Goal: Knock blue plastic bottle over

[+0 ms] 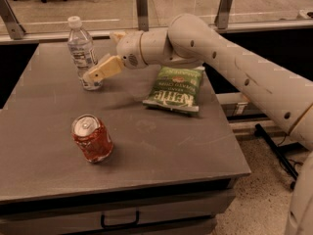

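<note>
The blue plastic bottle (81,50), clear and ribbed with a white cap and a pale label, stands upright at the far left of the grey table (161,141). My gripper (94,75) reaches in from the right on the cream arm (195,45). Its tip is against the lower right side of the bottle, a hand's width above the table top. It holds nothing that I can see.
A red soda can (92,137) stands at the front left of the table. A green chip bag (176,88) lies flat right of centre, under the arm. A glass rail with metal posts (142,6) runs behind the table. A drawer handle (120,222) is below the front edge.
</note>
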Controlling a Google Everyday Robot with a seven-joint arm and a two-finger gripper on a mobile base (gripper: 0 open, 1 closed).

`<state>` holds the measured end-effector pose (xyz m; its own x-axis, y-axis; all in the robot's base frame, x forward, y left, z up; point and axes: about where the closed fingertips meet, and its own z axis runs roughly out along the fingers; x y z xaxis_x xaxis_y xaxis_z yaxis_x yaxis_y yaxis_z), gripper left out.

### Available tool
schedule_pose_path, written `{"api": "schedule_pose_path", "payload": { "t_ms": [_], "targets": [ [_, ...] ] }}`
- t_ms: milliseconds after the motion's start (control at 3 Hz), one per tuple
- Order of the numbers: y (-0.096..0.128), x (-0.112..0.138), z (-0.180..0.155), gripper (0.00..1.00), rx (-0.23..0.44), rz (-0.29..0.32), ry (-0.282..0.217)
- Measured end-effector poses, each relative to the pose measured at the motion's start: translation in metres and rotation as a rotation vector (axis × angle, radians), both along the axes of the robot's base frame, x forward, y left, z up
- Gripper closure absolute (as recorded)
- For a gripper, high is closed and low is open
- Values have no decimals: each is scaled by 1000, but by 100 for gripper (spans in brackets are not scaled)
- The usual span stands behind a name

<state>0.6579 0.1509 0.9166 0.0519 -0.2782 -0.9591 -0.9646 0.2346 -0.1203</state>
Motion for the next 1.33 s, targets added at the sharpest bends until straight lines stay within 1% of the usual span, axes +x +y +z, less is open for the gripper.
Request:
{"api": "schedule_pose_path", "payload": {
  "t_ms": [333,667,1000,1333],
  "targets": [
    [21,11,-5,17,13,24,35],
    [42,11,-4,40,14,83,51],
    [56,4,2,64,-1,161,31],
    [58,-4,21,88,-97,208,-23]
  ]
}}
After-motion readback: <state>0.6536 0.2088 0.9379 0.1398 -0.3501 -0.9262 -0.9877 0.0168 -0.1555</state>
